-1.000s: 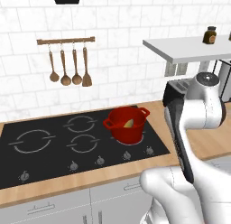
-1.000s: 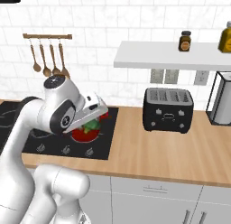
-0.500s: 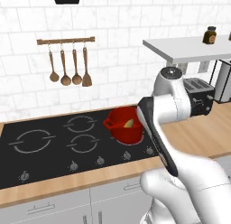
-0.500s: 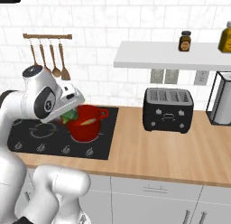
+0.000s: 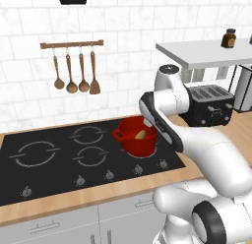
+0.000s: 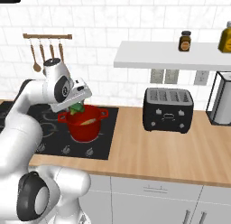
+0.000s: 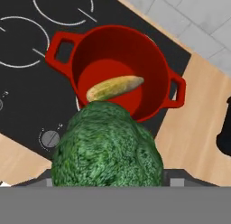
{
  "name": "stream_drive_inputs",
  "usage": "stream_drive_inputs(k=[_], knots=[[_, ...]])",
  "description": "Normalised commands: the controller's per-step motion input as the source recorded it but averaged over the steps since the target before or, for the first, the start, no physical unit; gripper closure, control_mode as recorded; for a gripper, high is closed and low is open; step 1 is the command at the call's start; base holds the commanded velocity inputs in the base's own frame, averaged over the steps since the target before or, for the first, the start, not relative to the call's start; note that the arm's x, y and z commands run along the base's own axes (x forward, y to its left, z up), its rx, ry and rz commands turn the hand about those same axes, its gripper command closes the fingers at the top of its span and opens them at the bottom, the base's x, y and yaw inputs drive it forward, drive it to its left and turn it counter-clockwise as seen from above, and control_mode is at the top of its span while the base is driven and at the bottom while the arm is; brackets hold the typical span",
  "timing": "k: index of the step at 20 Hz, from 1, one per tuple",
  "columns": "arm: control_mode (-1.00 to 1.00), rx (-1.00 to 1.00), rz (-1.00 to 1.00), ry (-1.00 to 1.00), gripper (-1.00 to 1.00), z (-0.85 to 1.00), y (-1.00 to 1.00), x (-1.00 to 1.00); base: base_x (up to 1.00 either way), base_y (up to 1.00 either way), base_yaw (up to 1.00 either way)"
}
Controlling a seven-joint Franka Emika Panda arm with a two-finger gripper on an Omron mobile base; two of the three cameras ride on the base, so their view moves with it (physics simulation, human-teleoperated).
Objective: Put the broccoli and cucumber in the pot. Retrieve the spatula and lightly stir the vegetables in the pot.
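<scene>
The red pot [image 5: 140,146] [image 6: 85,130] [image 7: 118,41] stands on the black cooktop's right side. Inside it the yellow-green cucumber [image 5: 141,135] [image 6: 88,121] [image 7: 115,87] lies across the bottom. My gripper [image 6: 76,105] [image 7: 107,175] hangs just above the pot's near rim, shut on the dark-green broccoli [image 6: 76,109] [image 7: 106,148]. In the hand view the broccoli covers the fingertips and hangs over the pot's edge. The spatula hangs from the wall rail.
Wooden spoons and a wooden spatula [image 5: 94,84] hang from a rail [image 5: 72,43] on the back wall. A black toaster [image 6: 168,109] sits on the wooden counter to the right, under a shelf [image 6: 171,60] with jars. The cooktop [image 5: 54,159] spreads left of the pot.
The arm's wrist has swung left, from the toaster side to the pot's right side. The hand has moved over the pot with the broccoli in its grip.
</scene>
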Motion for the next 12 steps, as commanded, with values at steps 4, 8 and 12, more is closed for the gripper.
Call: stream_drive_inputs(k=[4, 8, 12], knots=[[-1.0, 0.03, 0.0, 0.01, 1.0, -0.55, 0.09, 0.63, 0.0, 0.0, 0.0], [-1.0, 0.03, 0.0, 0.04, 1.0, -0.45, 0.0, 0.6, 0.0, 0.0, 0.0], [-1.0, 0.01, 0.0, 0.05, 1.0, -0.41, 0.08, 0.45, 0.0, 0.0, 0.0]])
